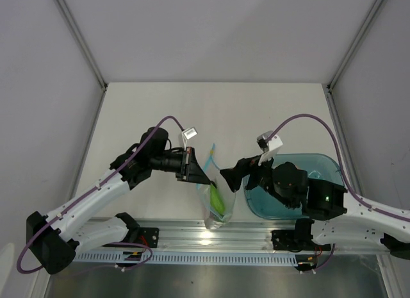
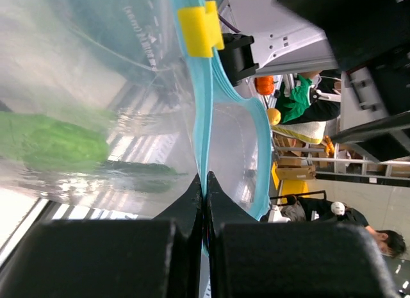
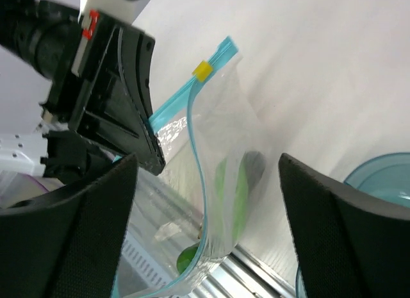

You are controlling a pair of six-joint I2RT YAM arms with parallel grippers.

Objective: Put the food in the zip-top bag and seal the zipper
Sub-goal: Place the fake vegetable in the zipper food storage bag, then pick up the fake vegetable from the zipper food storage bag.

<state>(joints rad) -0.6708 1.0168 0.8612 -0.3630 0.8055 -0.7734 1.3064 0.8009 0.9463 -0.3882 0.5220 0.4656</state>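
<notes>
The clear zip-top bag [image 1: 218,205] hangs upright near the table's front edge, mouth upward. My left gripper [image 1: 206,181] is shut on the light blue zipper [image 2: 204,118], just below its yellow slider [image 2: 200,27]. Inside the bag lie the light green cucumber [image 2: 51,141] and the dark green pepper [image 2: 141,170]. My right gripper [image 1: 229,179] is open and empty, its fingers [image 3: 96,227] spread on either side of the bag [image 3: 224,138] without touching it. The cucumber [image 3: 232,189] also shows through the plastic in the right wrist view. The eggs and the eggplant are out of view.
A translucent teal tray [image 1: 333,165] sits at the right, mostly covered by my right arm; its rim [image 3: 384,173] shows in the right wrist view. The metal rail [image 1: 192,231] runs along the table's front edge just under the bag.
</notes>
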